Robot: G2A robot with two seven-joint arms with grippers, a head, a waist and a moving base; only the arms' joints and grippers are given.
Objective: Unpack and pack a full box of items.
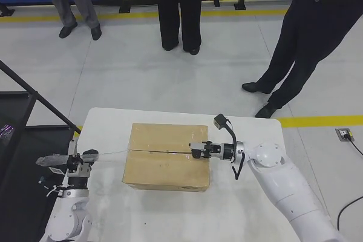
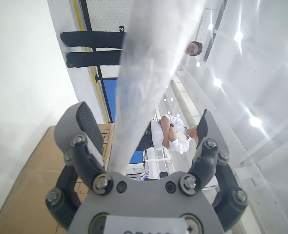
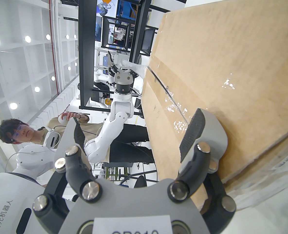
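Left hand (image 1: pixel 80 158) sits at the counter's (image 1: pixel 242 199) 9 o'clock edge, its fingers (image 2: pixel 88 125) spread wide apart. A strip of clear tape (image 2: pixel 144 74) runs up between them from the palm, and neither pad presses on it. Seen from above, a crumpled end of the tape sticks out at the hand's 9 o'clock, and the rest stretches as a thin line (image 1: pixel 109 153) toward 3 o'clock, to the box.

That cardboard box (image 1: pixel 169 157) lies flat in the middle of the counter with both top flaps down. Their seam (image 1: pixel 163 151) runs from 9 to 3 o'clock. Glossy tape glints along the seam at its 3 o'clock end.

Right hand (image 1: pixel 195 150) is at the box's 3 o'clock edge, level with the seam, pointing toward 9 o'clock. It is also wide open and grips nothing. One finger (image 3: pixel 195 132) lies over the box top (image 3: pixel 219 74) just beside the seam (image 3: pixel 165 91); whether it touches the cardboard I cannot tell. The other finger is up in the air above the box.
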